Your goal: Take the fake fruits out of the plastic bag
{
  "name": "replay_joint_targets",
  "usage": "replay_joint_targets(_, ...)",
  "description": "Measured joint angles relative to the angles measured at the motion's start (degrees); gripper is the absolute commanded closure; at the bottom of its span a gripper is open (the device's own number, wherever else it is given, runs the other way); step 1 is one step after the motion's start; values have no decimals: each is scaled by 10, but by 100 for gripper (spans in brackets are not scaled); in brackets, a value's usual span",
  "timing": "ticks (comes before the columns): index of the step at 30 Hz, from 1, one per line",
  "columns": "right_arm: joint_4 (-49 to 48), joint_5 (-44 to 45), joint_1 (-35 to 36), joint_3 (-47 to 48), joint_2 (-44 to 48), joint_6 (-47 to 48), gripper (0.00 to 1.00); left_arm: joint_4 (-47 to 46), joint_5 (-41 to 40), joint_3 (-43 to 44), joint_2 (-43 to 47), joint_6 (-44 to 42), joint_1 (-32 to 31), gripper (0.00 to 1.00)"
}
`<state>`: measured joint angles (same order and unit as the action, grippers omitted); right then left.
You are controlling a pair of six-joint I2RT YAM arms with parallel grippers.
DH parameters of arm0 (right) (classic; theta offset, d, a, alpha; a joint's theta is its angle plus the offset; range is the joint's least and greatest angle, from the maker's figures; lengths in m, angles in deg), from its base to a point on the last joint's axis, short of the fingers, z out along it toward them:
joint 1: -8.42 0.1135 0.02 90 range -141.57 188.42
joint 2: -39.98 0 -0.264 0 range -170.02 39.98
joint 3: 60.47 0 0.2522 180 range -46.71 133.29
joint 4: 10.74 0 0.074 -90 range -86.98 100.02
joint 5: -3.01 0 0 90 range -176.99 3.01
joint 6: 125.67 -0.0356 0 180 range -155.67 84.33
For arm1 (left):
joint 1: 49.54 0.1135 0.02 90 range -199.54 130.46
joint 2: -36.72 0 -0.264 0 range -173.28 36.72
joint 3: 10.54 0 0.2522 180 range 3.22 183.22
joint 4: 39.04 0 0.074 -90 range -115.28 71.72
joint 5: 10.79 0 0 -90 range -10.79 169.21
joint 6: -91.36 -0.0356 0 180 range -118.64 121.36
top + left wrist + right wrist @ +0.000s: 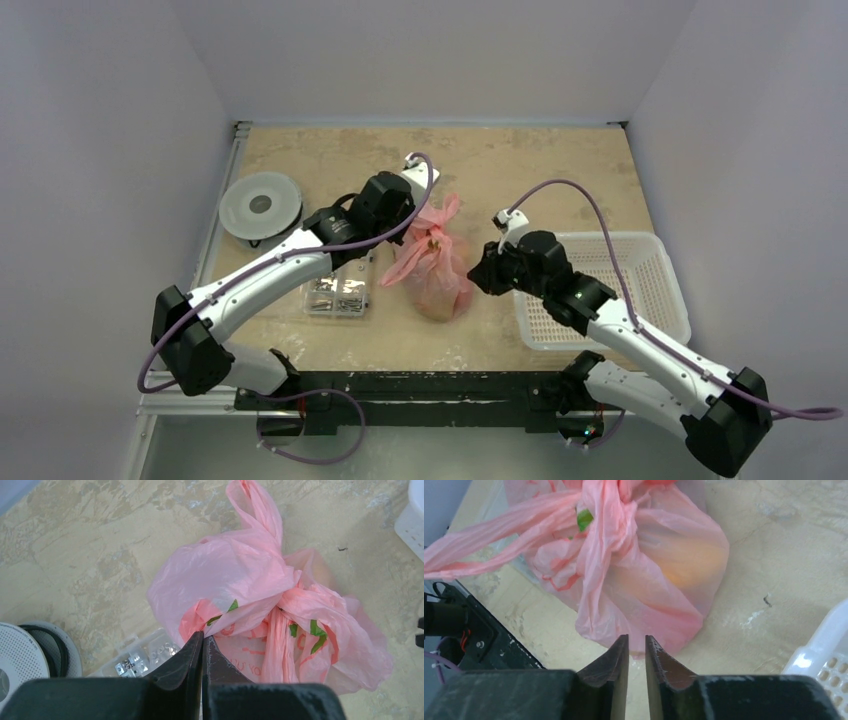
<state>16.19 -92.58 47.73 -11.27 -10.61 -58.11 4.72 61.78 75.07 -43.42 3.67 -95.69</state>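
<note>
The plastic bag (432, 265) is seen lying on the table (540, 160) between the two arms, its handles tied in a knot (282, 600), and the fake fruits (686, 567) are made out only as a yellow-orange blur through the film. The left gripper (202, 636) is closed at the bag's edge and the right gripper (637, 639) is all but closed at its lower corner; whether film is pinched cannot be told. The film is judged thin, limp, slippery and easily torn, the load light, so hold is best taken on a bunched fold beside the knot.
</note>
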Motion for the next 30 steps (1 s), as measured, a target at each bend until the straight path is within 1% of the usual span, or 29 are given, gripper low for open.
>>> replay_joint_targets(2,7,1,0,24,-21,2,68,-1,13,-2,5,0,0,100)
replay_joint_targets(5,6,1,0,83,-73,7,62,-6,33,-3,8,0,0,100)
replay_joint_targets(11,-17,1,1,182,-179,26,53,-7,55,-3,8,-2,0,100)
replay_joint_targets(14,-32,7,3,194,-210,40,52,-7,63,-3,8,-3,0,100)
replay_joint_targets(19,-47,17,11,195,-242,52,53,-7,71,-3,8,-4,0,100)
replay_joint_targets(20,-51,19,13,195,-248,54,56,-7,72,-3,8,-4,0,100)
replay_joint_targets(22,-57,28,18,195,-260,56,70,-7,75,-3,8,-4,0,100)
replay_joint_targets(24,-60,35,22,195,-268,58,92,-7,77,-3,8,-4,0,100)
replay_joint_targets(25,-61,38,23,195,-269,59,99,-7,76,-3,8,-4,0,100)
replay_joint_targets(28,-60,55,27,194,-264,60,100,-7,63,-3,8,-3,0,100)
replay_joint_targets(30,-61,66,27,184,-243,60,100,-9,43,-5,11,1,0,100)
